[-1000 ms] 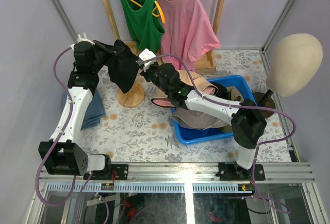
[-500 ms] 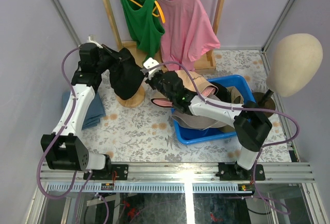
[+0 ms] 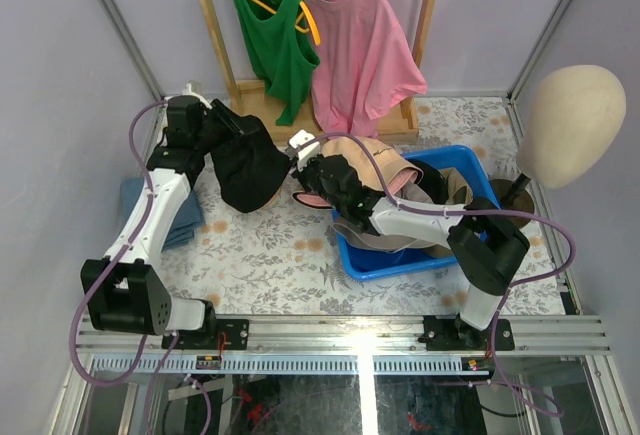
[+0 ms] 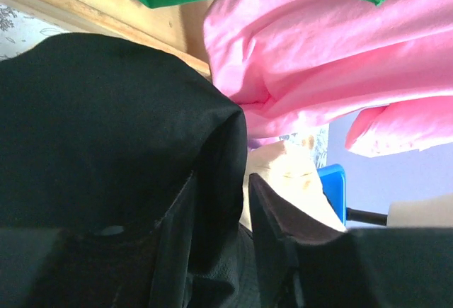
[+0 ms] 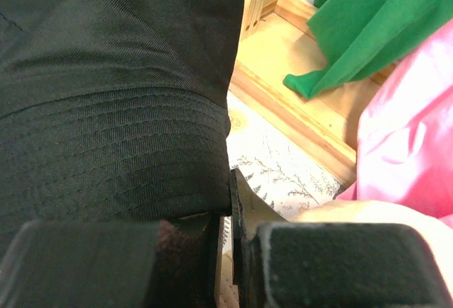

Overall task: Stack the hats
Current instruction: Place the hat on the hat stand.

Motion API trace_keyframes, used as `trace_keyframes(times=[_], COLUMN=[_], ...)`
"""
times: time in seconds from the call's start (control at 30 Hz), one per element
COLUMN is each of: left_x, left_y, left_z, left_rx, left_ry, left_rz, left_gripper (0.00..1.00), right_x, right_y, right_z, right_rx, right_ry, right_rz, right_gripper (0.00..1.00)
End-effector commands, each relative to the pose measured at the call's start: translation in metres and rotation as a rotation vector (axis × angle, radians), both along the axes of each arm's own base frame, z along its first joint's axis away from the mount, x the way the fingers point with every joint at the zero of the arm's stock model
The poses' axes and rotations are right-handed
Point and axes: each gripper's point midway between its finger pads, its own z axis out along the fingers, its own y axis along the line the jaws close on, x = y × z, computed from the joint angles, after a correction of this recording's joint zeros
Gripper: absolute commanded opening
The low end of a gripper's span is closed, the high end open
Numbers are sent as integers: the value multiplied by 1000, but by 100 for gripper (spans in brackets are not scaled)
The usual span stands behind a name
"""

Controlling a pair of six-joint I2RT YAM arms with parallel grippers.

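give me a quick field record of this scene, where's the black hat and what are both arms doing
black bucket hat: between the two arms, left of the bin
left gripper: fingers apart, hat fabric between them
right gripper: shut on the hat's brim
blue bin: holds beige and taupe hats
backdrop: green shirt and pink shirt on hangers

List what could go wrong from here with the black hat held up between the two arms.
1. The right gripper pinches only the brim edge of the black hat, and the left gripper has its fingers parted around a fold. The hat may slip free or sag onto the table.
2. The pink shirt and green shirt hang just behind; a lift could snag them.
3. The grippers sit close together across the hat and might collide.
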Motion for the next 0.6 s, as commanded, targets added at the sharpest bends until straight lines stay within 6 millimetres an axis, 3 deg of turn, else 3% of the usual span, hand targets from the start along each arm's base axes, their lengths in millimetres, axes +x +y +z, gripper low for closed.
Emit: trace_keyframes(times=[0.0,0.13,0.37,0.57], left_x=[-3,-5,-15,-17], left_y=[2,20,60,68], left_z=[15,28,31,18], left_rx=[78,138,262,316], left_ry=[-66,-99,-102,-77], left_rz=[16,102,288,303], left_gripper=[39,50,53,54], right_x=[3,3,0,-10], right_y=[-11,-14,-20,-21], right_z=[23,14,0,-12], right_rx=[78,73,63,60], right_ry=[-14,8,37,77], right_rz=[-53,-69,-81,-63], right_gripper=[0,0,0,0])
